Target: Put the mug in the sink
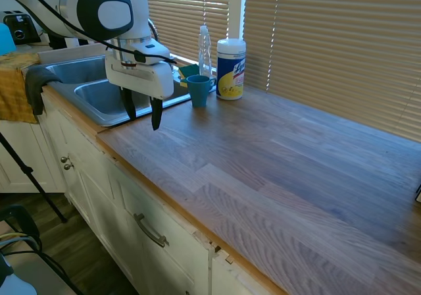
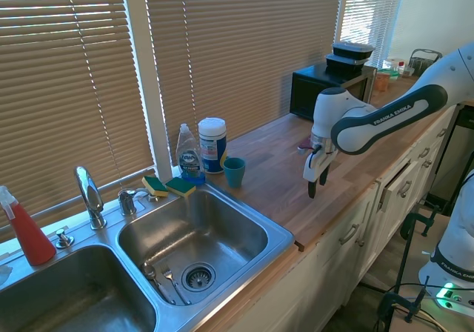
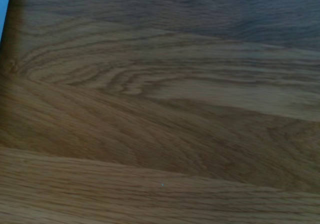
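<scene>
So, gripper (image 1: 142,114): fingers spread apart, nothing between them, pointing straight down over bare wood, left-centre of the first exterior view.
Fingers: two dark prongs, tips look just above the countertop (image 1: 283,170); contact can't be confirmed.
Wrist view: only wood grain, out of focus, plus a thin blue sliver at the upper-left edge; can't tell what it is.
Mug (image 1: 198,89): teal, upright on the counter, upper-centre of the first exterior view, well apart from the gripper, ungrasped.
Mug neighbours: white wipes canister (image 1: 231,69) just beside it toward frame right; clear dish-soap bottle (image 1: 204,51) behind it; sponges (image 2: 169,186) near the sink's back rim.
Sink (image 2: 285,235): double stainless basin, lower left of the second exterior view; the right-hand basin holds some cutlery by the drain; faucet (image 2: 89,196) at the back; red spray bottle (image 2: 26,230) at far left.
Progress: nothing done yet, I'd say; reach, grasp, lift and carry to the basin all remain.
Edges: mug sits close to the sink rim, so probably a short carry.
Open room: wide bare counter toward the lower right of the first exterior view; tight spot is canister and bottle crowding the mug.
</scene>
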`<state>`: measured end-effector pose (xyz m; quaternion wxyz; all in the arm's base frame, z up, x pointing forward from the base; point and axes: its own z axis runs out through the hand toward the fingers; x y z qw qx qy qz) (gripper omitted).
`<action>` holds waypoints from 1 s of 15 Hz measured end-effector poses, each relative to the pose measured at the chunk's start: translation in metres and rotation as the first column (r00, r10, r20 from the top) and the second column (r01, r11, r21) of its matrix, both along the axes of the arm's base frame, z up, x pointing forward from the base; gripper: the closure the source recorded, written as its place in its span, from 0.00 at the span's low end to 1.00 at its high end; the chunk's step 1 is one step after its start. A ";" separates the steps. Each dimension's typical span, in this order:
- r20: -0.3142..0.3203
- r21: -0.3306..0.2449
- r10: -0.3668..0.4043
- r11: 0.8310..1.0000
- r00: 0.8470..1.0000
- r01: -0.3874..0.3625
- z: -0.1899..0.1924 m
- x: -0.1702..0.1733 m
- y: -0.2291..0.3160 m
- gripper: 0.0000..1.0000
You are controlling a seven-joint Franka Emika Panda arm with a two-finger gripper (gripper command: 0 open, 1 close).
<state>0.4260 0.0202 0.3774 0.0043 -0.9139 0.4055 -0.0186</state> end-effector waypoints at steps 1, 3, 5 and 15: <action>0.000 0.000 0.000 1.000 1.000 0.000 0.000 0.000 0.000 0.00; 0.002 0.000 0.000 1.000 1.000 0.000 0.001 0.001 0.000 0.00; 0.023 0.000 0.001 1.000 1.000 -0.001 0.008 0.005 0.000 0.00; 0.174 -0.004 0.059 0.998 0.983 -0.059 0.071 0.127 0.052 0.00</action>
